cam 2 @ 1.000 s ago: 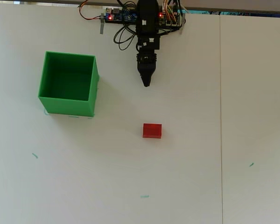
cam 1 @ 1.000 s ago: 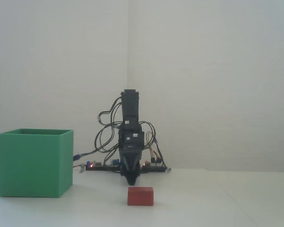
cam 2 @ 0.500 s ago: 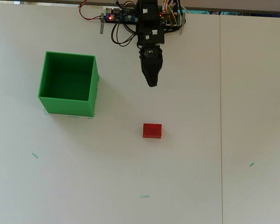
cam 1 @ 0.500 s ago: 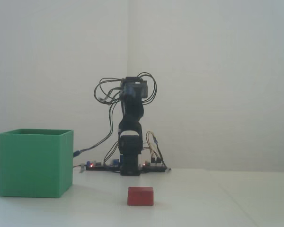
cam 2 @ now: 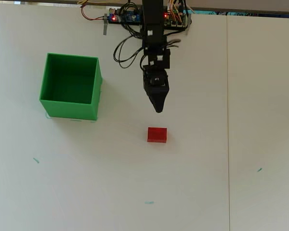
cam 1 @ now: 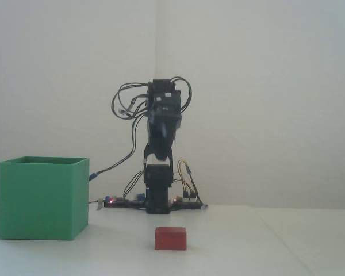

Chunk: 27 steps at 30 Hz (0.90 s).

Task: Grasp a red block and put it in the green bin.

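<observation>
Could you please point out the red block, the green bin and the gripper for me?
red block (cam 2: 157,134), overhead view, on its top face.
green bin (cam 1: 40,201), fixed view, on its front wall.
gripper (cam 2: 158,108), overhead view, at its tip.

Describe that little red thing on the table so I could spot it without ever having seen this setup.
On the white table, find the big green bin in the overhead view. To its right, just past the tip of the black gripper, lies the red block. It is the only red, solid thing, far smaller than the bin.
</observation>
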{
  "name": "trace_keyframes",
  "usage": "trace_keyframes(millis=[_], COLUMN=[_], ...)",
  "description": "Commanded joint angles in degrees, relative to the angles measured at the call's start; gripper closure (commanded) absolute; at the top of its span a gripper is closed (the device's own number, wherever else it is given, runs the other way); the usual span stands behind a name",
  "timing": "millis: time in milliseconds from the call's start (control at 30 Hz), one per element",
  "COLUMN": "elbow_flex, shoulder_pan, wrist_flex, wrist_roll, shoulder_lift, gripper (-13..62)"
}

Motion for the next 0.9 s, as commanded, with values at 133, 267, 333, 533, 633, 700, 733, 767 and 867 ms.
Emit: trace_keyframes(millis=[133,267,333,533,633,700,733,767,867], elbow_flex=[-25.14,-29.18,-29.62,-30.06,-31.38,-32.87,-33.93,-35.24,-40.08], shoulder_pan=[3.34,-0.09,-1.32,-2.02,-0.18,1.49,2.02,2.37,2.55], wrist_flex=[25.93,29.97,31.38,31.46,32.43,33.13,33.4,33.49,34.37], wrist_roll=[-0.26,1.93,2.55,3.52,3.52,3.52,3.52,3.52,3.52], shoulder_lift=[-13.45,-18.02,-20.04,-22.68,-25.31,-27.25,-28.12,-29.36,-32.08], gripper=[13.8,13.8,13.9,14.1,14.2,14.1,14.2,14.2,14.2])
